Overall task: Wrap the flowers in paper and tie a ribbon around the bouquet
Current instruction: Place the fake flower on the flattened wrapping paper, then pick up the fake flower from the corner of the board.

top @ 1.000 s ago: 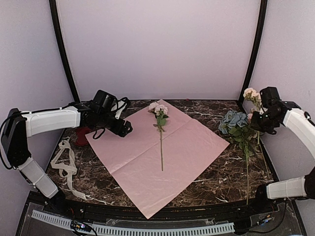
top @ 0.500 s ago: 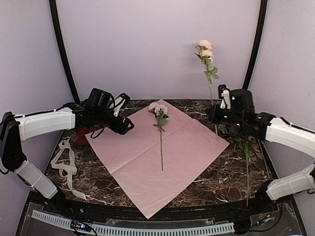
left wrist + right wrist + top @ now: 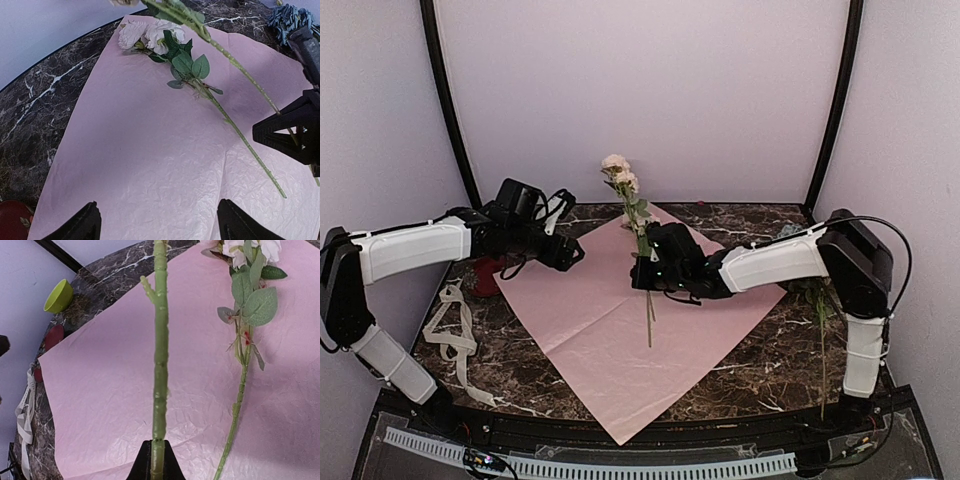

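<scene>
Flowers [image 3: 617, 168] during the gathering stage, before any wrapping. The paper [image 3: 590, 330] lies spread pink face up on the dark marble bench [image 3: 760, 365], one corner pointing toward the arms. A lying rose stem [image 3: 227, 120] rests along the paper's middle, heads toward the paper's far corner. The right pincer [image 3: 156, 460] is clamped on a second, held rose stem [image 3: 159, 365], which stands nearly upright above the paper's middle, just beside the lying stem. The left pincer [image 3: 572, 256] hovers over the paper's far-left edge with its fingers apart and nothing between them. A blue bloom [image 3: 287, 17] waits on the bench off the paper's right corner. The ribbon [image 3: 450, 330] lies in loose loops off the paper's left edge, near a red cup [image 3: 485, 278].

Judged step: placing the second stem. The next move calls for tilting this stem down until it lies alongside the first, heads at the same end, and only then parting the fingers. The blue bloom would then remain to be fetched.

Obscured: in the overhead view the right arm covers most of the blue bloom. Both wrist views cut off the held stem's heads. Whether that stem's lower end touches the paper cannot be told. Any lettering on the ribbon is too small to make out.
</scene>
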Motion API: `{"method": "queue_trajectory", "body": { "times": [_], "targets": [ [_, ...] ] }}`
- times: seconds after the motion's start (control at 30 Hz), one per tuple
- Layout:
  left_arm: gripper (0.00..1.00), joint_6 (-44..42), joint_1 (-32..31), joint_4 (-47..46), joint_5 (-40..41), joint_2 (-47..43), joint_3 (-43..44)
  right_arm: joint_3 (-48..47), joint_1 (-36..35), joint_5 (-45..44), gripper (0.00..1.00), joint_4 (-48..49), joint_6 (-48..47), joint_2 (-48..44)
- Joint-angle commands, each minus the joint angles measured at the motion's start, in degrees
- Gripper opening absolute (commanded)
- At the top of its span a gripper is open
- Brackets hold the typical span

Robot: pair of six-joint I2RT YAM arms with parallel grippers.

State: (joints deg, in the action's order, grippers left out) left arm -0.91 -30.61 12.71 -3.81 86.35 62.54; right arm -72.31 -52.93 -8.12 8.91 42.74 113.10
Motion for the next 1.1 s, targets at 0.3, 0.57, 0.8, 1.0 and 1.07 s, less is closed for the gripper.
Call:
{"method": "queue_trajectory", "body": {
  "times": [0.3, 0.57, 0.8, 1.0, 1.07],
  "targets": [
    [0.83, 0.79, 0.64, 1.54, -0.17, 0.32, 1.71, -8.28, -1.65, 3.1, 0.12, -5.8, 6.92, 9.65],
    [0.83, 0.64, 0.81, 2.28, 0.14, 0.67, 2.13, -5.67, -1.91, 3.2, 0.46, -11.36, 7.45, 2.32],
    [0.83, 0.39, 0.77, 2.67, 0.07, 0.73, 2.39, -2.25, 1.55, -10.46, 0.5, -31.17, 1.18, -12.02],
    [0.83, 0.38, 0.75, 2.93, -0.02, 0.66, 2.58, 9.03, 17.59, -15.09, 0.44, -51.7, -0.46, -25.65],
    [0.83, 0.3, 0.75, 2.75, 0.02, 0.45, 2.4, 14.47, 23.26, -16.98, 0.47, -54.94, -0.93, -30.5]
  ]
}}
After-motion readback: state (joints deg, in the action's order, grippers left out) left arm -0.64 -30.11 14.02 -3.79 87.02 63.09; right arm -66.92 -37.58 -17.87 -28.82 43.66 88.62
